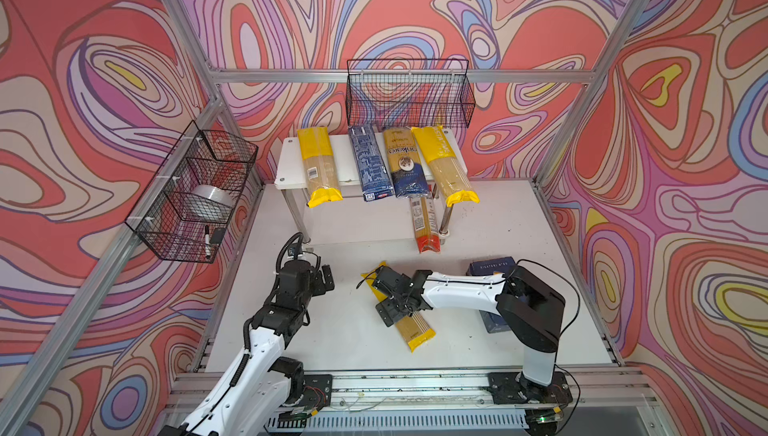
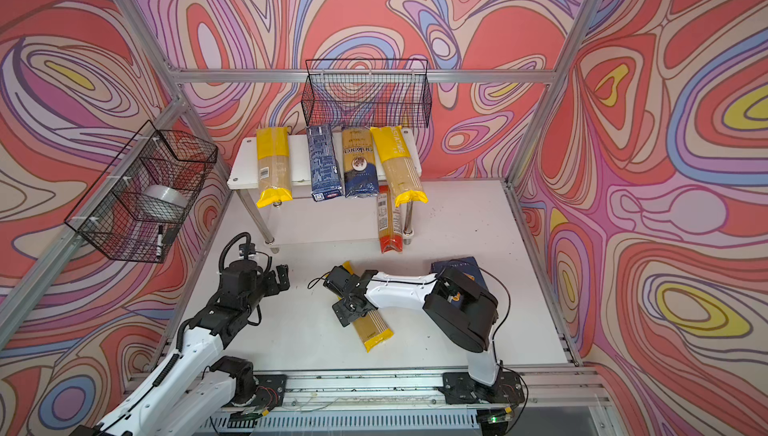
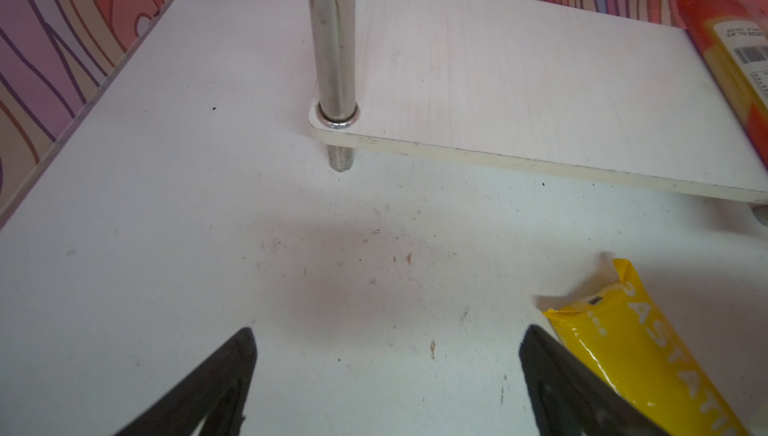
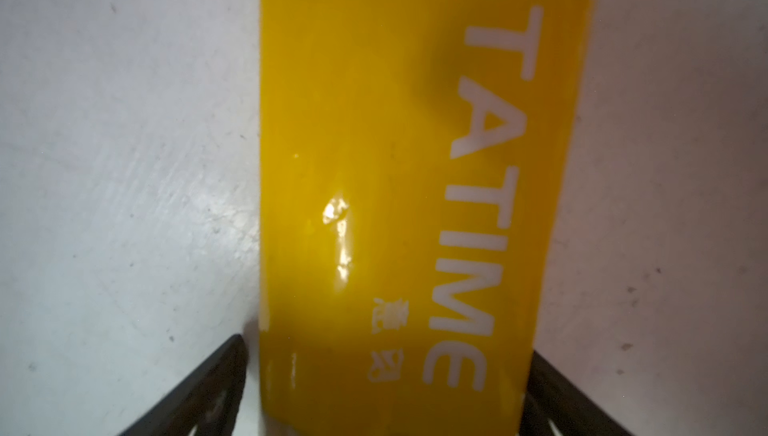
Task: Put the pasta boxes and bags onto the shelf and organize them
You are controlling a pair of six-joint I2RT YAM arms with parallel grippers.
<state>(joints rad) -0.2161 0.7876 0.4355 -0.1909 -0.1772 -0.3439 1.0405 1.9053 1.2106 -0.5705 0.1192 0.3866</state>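
Half of rigatoni box (image 1: pixel 488 268) hidden, right fingers (image 4: pixel 224 363) wide astride yellow packet (image 4: pixel 374 164), left fingers (image 3: pixel 232 359) wide

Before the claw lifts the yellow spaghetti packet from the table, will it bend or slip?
Probably fairly stiff: the packet shows straight strands packed lengthwise. Its glossy surface glints, so it may slip in the right claw. The claw stands near the middle, so neither end should dip much.
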